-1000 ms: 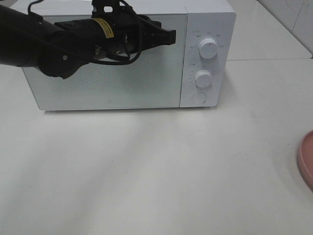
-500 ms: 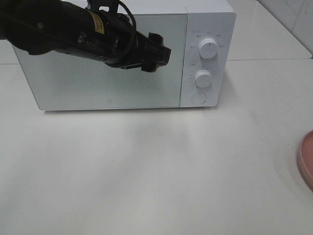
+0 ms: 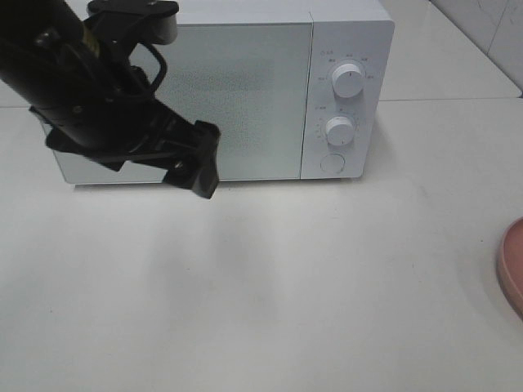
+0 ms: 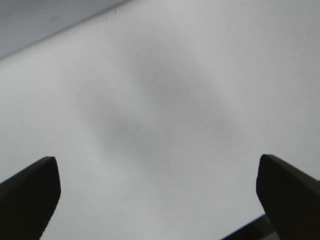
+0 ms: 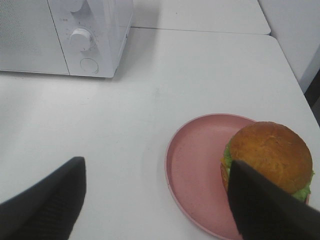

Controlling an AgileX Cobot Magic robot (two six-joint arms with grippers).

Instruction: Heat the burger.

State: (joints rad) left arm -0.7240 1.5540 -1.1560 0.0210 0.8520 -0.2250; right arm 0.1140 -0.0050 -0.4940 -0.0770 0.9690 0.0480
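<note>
The burger [image 5: 267, 152], with a golden-brown bun and green lettuce, sits on a pink plate [image 5: 197, 172]; it shows only in the right wrist view. My right gripper [image 5: 155, 210] hovers open over the table by the plate. One of its fingers [image 5: 265, 210] overlaps the burger's near side, and nothing lies between the fingers. The white microwave [image 3: 245, 90] stands at the back with its door closed. My left gripper [image 3: 196, 167] hangs in front of the door's lower left, pointing down at the table. Its fingers [image 4: 27, 195] stand wide open and empty.
The microwave's two knobs [image 3: 347, 82] and round button [image 3: 332, 163] are on its right panel. The pink plate's rim [image 3: 511, 269] shows at the right edge of the high view. White tabletop [image 3: 286, 286] stretches in front of the microwave.
My left arm has swung from in front of the door's upper part down and to the left, now pointing at the table. Its gripper went from shut to wide open. The door stayed closed.
</note>
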